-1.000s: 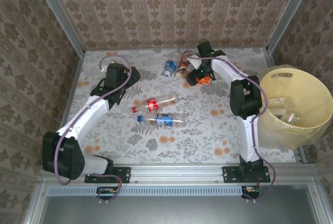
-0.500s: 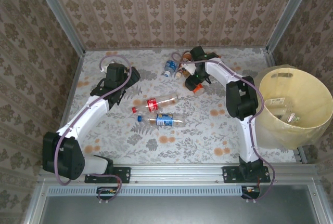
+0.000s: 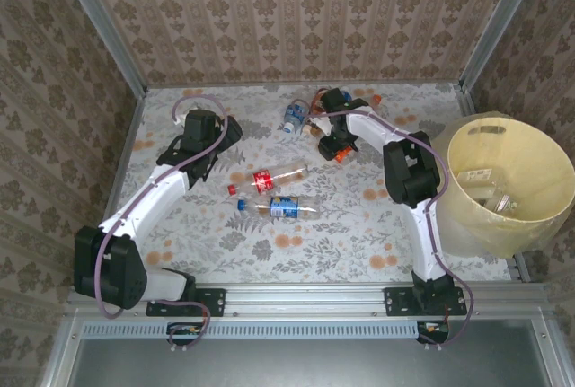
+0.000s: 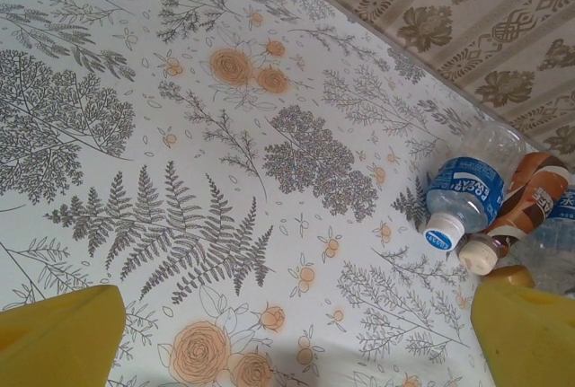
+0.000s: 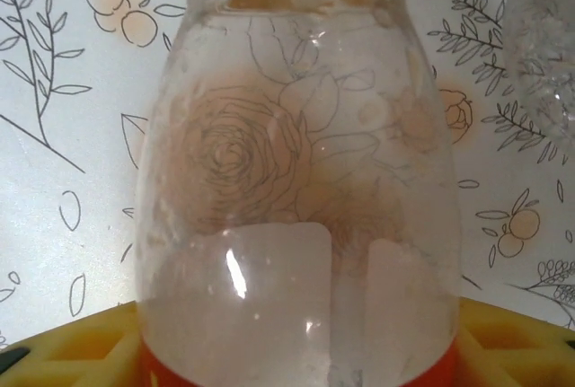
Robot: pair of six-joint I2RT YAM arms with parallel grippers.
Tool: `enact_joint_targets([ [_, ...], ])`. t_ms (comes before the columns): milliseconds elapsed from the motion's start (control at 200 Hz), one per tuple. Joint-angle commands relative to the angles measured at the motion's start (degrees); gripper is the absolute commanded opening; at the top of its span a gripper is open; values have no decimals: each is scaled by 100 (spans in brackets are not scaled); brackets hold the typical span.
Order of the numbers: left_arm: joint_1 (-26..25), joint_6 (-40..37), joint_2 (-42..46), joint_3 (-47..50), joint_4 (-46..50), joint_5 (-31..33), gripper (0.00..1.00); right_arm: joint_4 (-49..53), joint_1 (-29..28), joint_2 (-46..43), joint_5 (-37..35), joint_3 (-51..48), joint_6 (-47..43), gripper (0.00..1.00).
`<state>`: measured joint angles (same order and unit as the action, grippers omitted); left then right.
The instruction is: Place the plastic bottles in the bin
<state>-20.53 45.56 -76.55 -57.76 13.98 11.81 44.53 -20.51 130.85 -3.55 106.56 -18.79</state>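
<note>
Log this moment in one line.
left gripper: jaws open above table | right gripper: jaws closing on clear bottle | bin: bottles inside | mid-table: red-label bottle, blue-label bottle

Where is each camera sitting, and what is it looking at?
Top camera: above and behind the arms, looking down at the table, the bin and bottles; both whole arms show.
Left wrist camera: on the left arm, looking down across the table toward the wall; the open left gripper shows its yellow fingertips.
Right wrist camera: on the right arm, close up on a clear bottle between its yellow fingers.
Shared: top and left wrist cameras both see the blue-label bottle.
</note>
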Motion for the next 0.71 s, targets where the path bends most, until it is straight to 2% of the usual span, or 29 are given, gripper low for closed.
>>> enact_joint_targets([
  [0,42,112,-61,21,9,-13,100,-268,-37,-736,-97,-425,216,58],
  [160,41,76,-147,-30,-135,-217,100,-545,-23,-1891,83,-1047,298,53],
  [300,15,67,-270,-84,-313,-477,100,-844,20,-3070,45,-1673,582,51],
  [445,-82,32,-468,-232,-352,-586,100,-1210,137,-4340,325,-2283,951,50],
  [700,-351,-56,-847,-605,-352,-669,100,-1342,673,-5968,718,-2711,1550,49],
])
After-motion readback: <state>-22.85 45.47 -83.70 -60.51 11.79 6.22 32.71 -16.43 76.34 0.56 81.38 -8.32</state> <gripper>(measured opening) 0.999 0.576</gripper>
